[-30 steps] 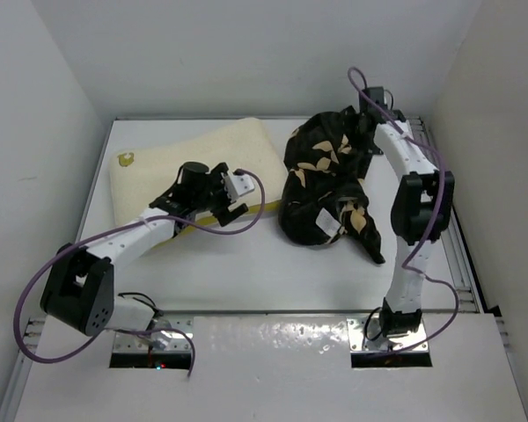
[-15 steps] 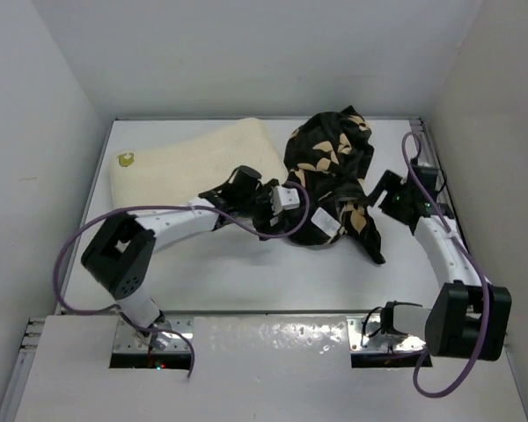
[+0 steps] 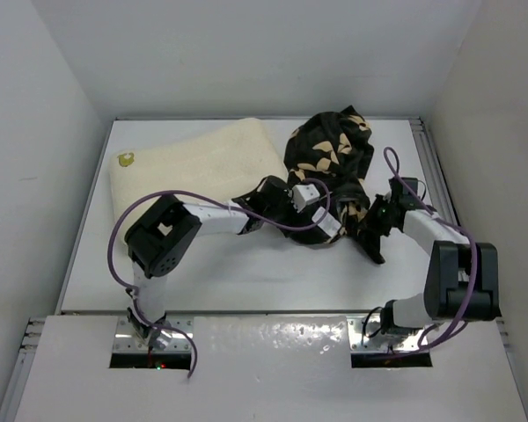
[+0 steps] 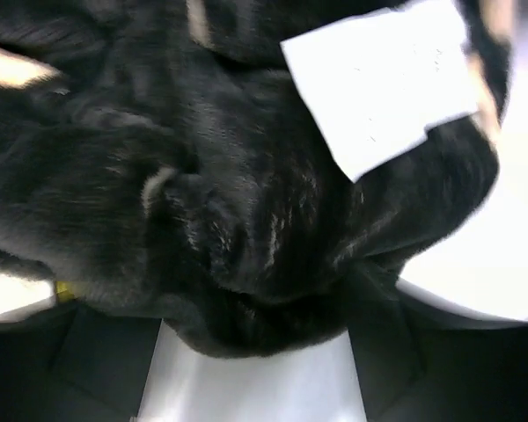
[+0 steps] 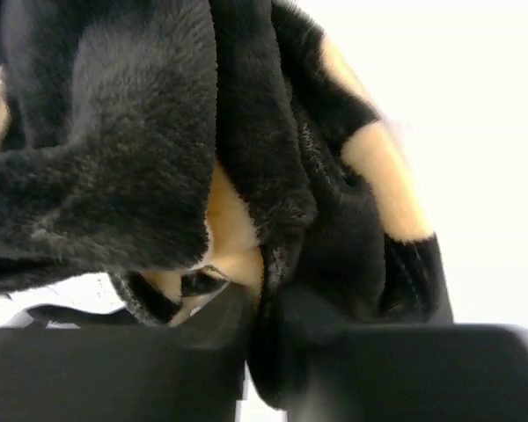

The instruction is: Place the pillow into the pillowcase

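Pillowcase [image 3: 330, 171]: crumpled heap between both grippers.
Pillow [image 3: 194, 163]: well apart, beyond the left jaws.
Left gripper [image 3: 315, 215]: jaws apart, fabric bulging in.
Right gripper [image 3: 376, 220]: pinching a fold.
Risk: grabbing bunched layers may keep the opening shut.

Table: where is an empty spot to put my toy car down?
The widest bare patch of table is the front strip, between the left arm and right arm and nearer than the pillowcase. A small bare corner lies far right. The pillow fills the far left. The middle is crowded: the left tool and right tool are both at the pillowcase.
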Robot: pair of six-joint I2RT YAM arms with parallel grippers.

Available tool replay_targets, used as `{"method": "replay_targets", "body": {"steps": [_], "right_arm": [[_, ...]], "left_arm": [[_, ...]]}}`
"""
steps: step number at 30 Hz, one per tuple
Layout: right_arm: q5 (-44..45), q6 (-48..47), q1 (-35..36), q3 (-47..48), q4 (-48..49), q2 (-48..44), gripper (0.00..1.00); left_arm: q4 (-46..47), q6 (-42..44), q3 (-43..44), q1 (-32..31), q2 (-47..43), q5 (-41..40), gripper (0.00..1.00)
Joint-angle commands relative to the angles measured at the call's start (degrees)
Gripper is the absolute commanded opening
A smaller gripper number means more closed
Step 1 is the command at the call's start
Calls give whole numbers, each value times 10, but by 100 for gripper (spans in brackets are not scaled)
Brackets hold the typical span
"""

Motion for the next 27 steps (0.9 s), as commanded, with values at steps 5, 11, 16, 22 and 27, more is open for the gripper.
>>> {"method": "replay_targets", "body": {"steps": [5,11,16,22,27], "right_arm": [[25,-13,-52,-22,-21,-131,0],[44,-36,-99,-19,-103,-265,0],[58,-19,-129,-48,-143,-342,0],[10,37,-104,-129,-134,-359,0],[-46,60,-19,-139,-62,-320,74]], "left_arm": [[79,-44,34,8,11,-25,0],[6,25,222,40,-3,-31,0],[12,103,363,91,4,-64,0],[110,160,339,123,18,-119,0],[132,161,277,135,29,-136,38]]}}
